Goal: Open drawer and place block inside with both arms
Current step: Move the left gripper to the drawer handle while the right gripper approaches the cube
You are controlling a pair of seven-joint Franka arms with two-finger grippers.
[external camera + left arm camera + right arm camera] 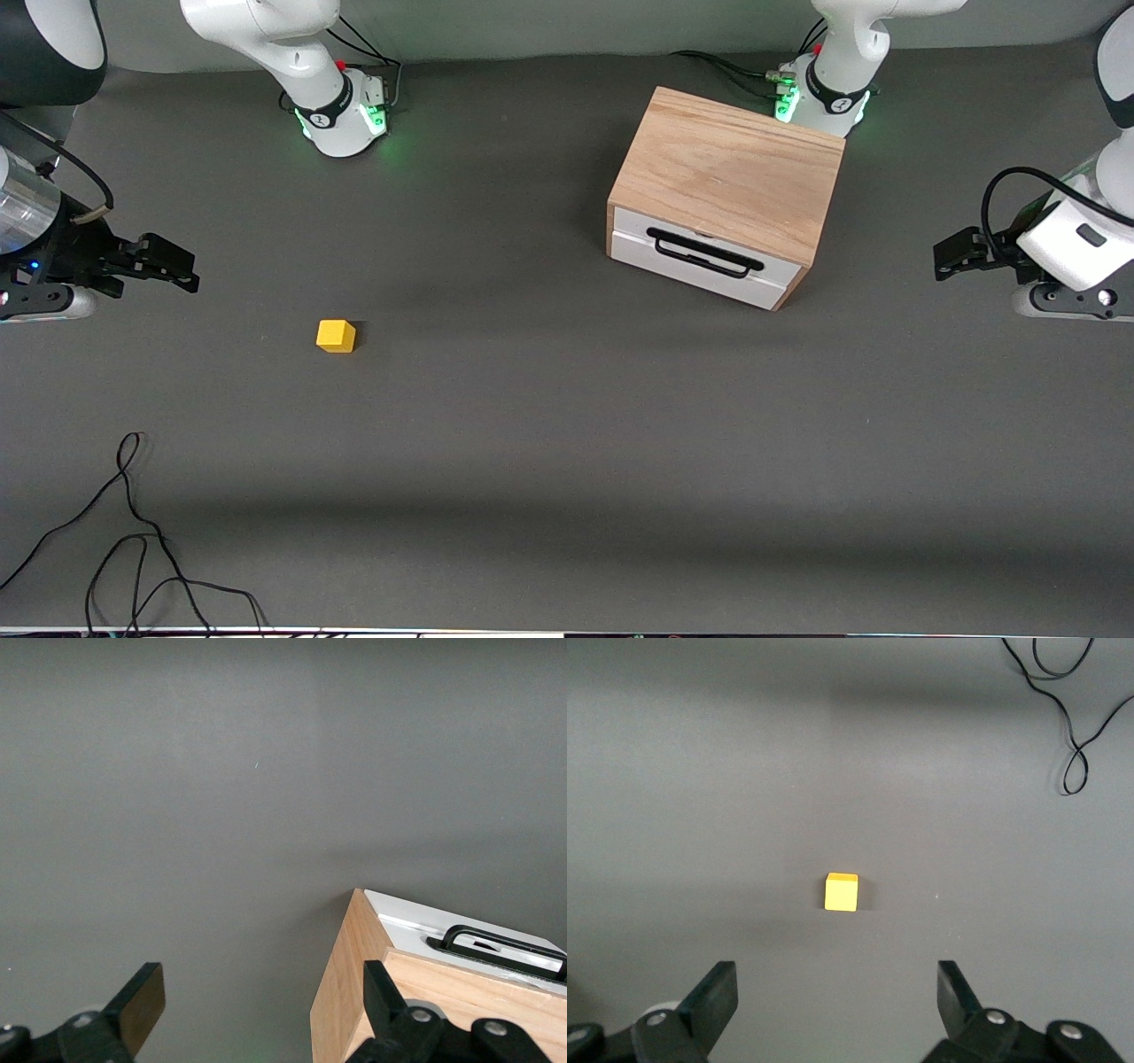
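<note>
One box (726, 182) stands toward the left arm's end of the table (567, 461), its single drawer (700, 257) shut, bare grey surface in front of it. One block (336, 336) sits alone toward the right arm's end, well apart from the box, open room all round. One loose cable (133, 540) lies near the table's front edge. Left gripper (952, 257) and right gripper (168, 263) hover at the table's ends, both spread wide, holding nothing.

Block (336, 336) toward the right arm's end, well apart from, seemingly nearer than, shut drawer (702, 258).
</note>
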